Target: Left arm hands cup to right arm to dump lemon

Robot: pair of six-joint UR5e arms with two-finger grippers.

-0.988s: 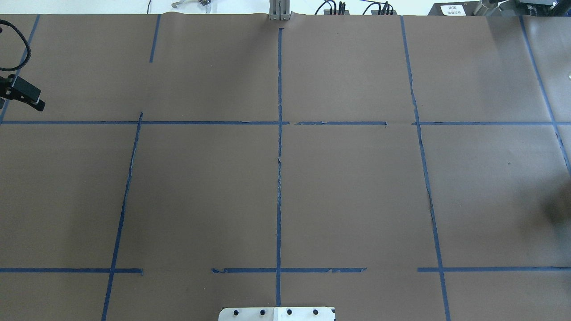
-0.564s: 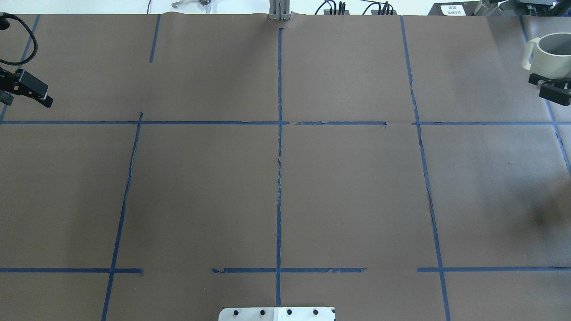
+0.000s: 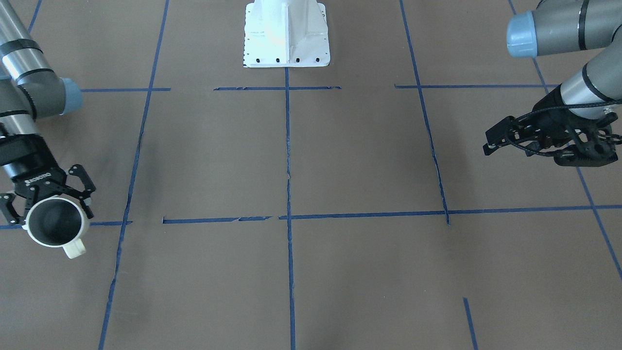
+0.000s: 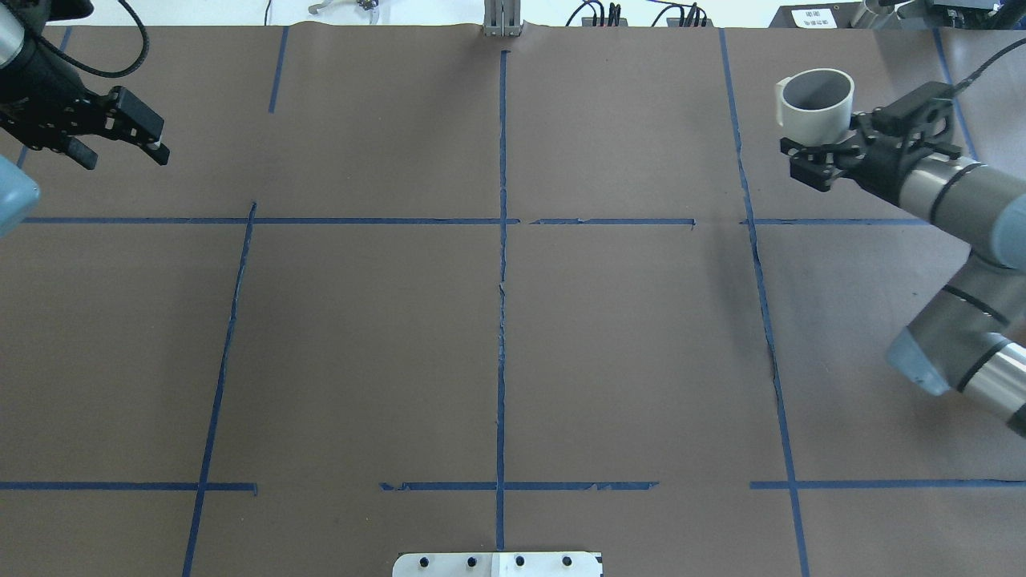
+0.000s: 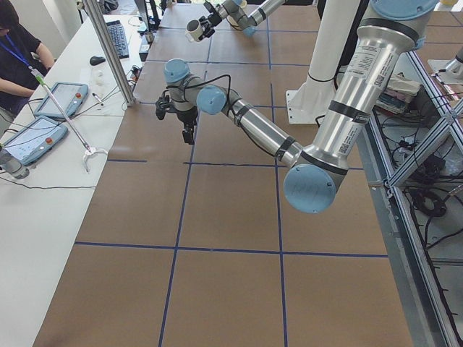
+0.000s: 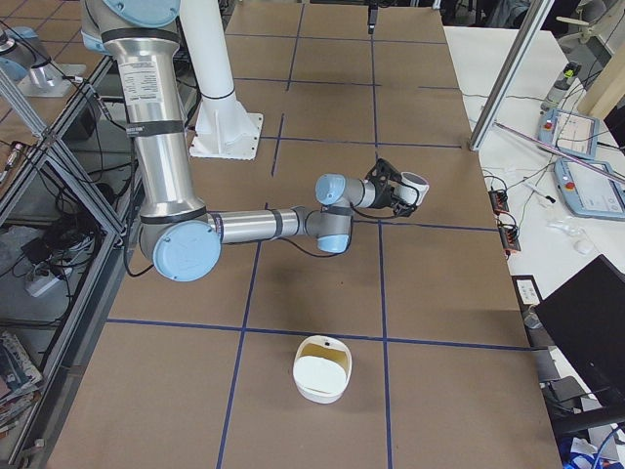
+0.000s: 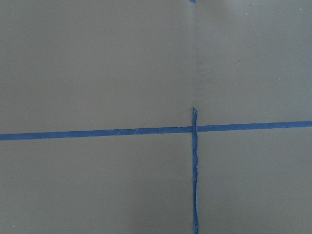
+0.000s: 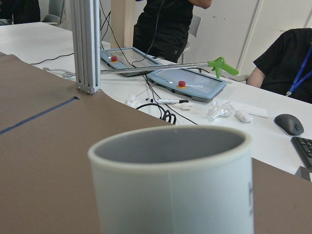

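Observation:
My right gripper (image 4: 830, 138) is shut on the white cup (image 4: 817, 99) and holds it upright over the table's far right part. In the front-facing view the right gripper (image 3: 47, 201) grips the cup (image 3: 54, 224) from the robot's side, with the handle pointing away. The cup's grey inside looks empty; no lemon shows in any view. The cup fills the bottom of the right wrist view (image 8: 173, 187). My left gripper (image 4: 120, 136) is open and empty over the far left part, also seen in the front-facing view (image 3: 493, 141). The left wrist view shows only bare table.
The brown table (image 4: 361, 344) carries a grid of blue tape. A white bowl with a pale yellow inside (image 6: 322, 369) stands at the table's right end. The white robot base (image 3: 286, 34) is at the near edge. A post (image 4: 502, 20) and the operators' desk with tablets (image 8: 187, 83) lie beyond the far edge.
My right arm has come in from the right edge, carrying the cup leftward. My left gripper has moved right and farther across the table.

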